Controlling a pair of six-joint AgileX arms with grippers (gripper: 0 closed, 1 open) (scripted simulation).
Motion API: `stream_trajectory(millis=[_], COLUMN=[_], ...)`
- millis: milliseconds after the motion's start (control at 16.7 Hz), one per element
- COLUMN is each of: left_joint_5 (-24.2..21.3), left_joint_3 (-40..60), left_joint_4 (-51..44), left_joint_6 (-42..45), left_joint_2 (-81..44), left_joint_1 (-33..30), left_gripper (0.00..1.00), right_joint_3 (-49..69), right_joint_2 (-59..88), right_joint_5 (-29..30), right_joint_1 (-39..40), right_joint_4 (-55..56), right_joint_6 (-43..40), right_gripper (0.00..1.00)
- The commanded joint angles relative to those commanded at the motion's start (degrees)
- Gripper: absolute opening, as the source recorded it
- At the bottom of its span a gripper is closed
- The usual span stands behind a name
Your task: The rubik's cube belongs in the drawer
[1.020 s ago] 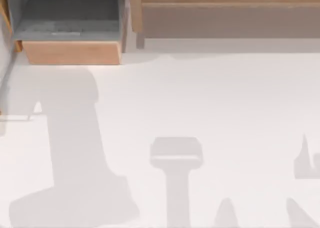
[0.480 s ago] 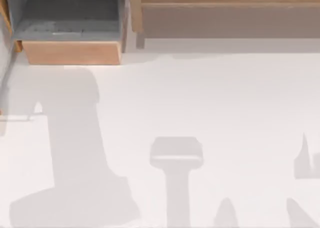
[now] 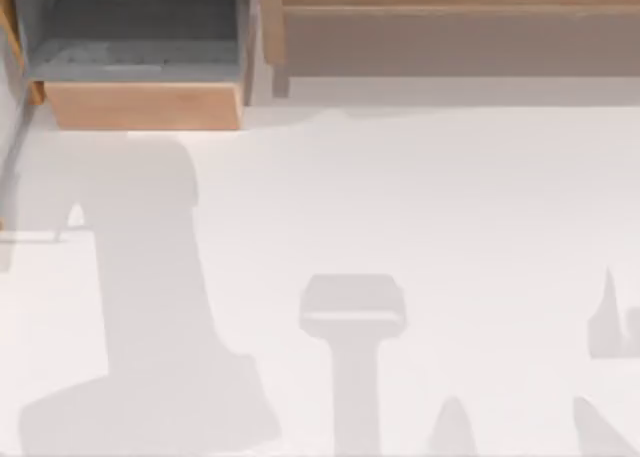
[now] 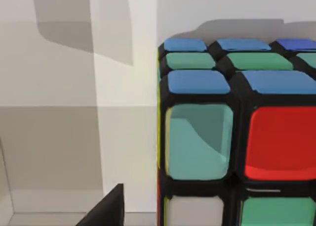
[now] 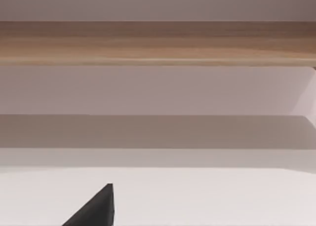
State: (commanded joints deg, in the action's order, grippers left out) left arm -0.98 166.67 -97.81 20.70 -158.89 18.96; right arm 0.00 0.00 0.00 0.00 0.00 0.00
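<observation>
- We are seeing the drawer [image 3: 140,67] standing open at the desk's [image 3: 420,207] far left corner.
- Our left wrist view is showing the rubik's cube [image 4: 237,137] close up; we cannot tell our left gripper's grip or the cube's place.
- Our right arm is facing the wooden shelf [image 5: 158,43].

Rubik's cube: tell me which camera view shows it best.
The left wrist view: the rubik's cube sits close up there, with blue, green, red and white stickers on a black grid. The top view gives the open drawer and the right wrist view a wooden shelf instead.
</observation>
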Motion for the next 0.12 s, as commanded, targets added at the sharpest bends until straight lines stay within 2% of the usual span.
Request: stream_trajectory(millis=[120], left_joint_5=[0.0], left_joint_3=[0.0], left_joint_4=[0.0], left_joint_6=[0.0], left_joint_2=[0.0], left_joint_1=[0.0], left_gripper=[1.00], right_joint_3=[0.0], right_joint_2=[0.0], right_joint_5=[0.0], right_joint_1=[0.0], right_joint_4=[0.0], right_joint_6=[0.0], right_gripper=[1.00])
